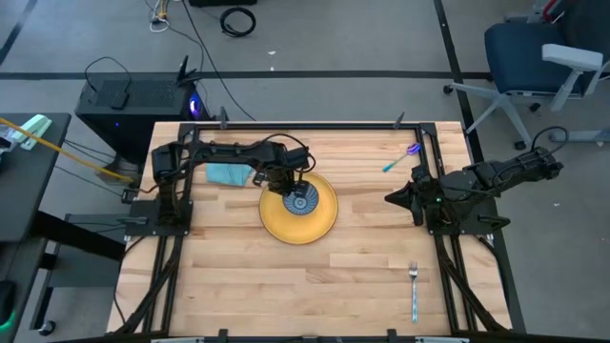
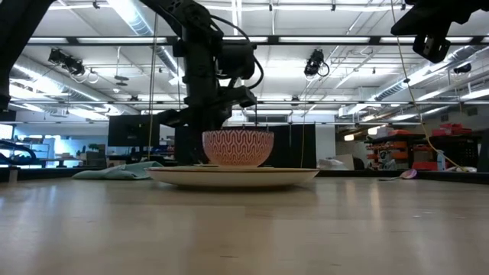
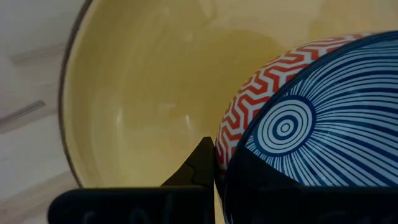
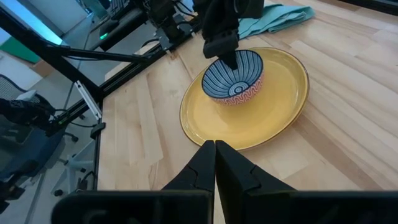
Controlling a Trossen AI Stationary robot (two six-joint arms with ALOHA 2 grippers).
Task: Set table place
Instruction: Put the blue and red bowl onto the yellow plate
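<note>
A bowl (image 1: 303,201), blue-striped inside and red zigzag outside, stands upright on a yellow plate (image 1: 319,227) in the middle of the table (image 1: 286,286). In the low view the bowl's base (image 2: 238,164) rests on the plate (image 2: 191,175). My left gripper (image 1: 291,187) comes down on the bowl's rim and is shut on it. My right gripper (image 1: 391,198) waits shut above the table's right side, its fingertips (image 4: 216,149) together with nothing between them. My left gripper holds the bowl's rim (image 3: 219,163) on its far left side, one finger (image 3: 200,163) outside the wall and the other inside. The fingers come from above, pointing steeply down. The bowl stands upright with its base on the plate.
A teal cloth (image 1: 227,174) lies just beyond the plate at the left. A blue and purple spoon (image 1: 401,157) lies at the far right and a fork (image 1: 415,289) at the near right. Bare wood lies near the front edge.
</note>
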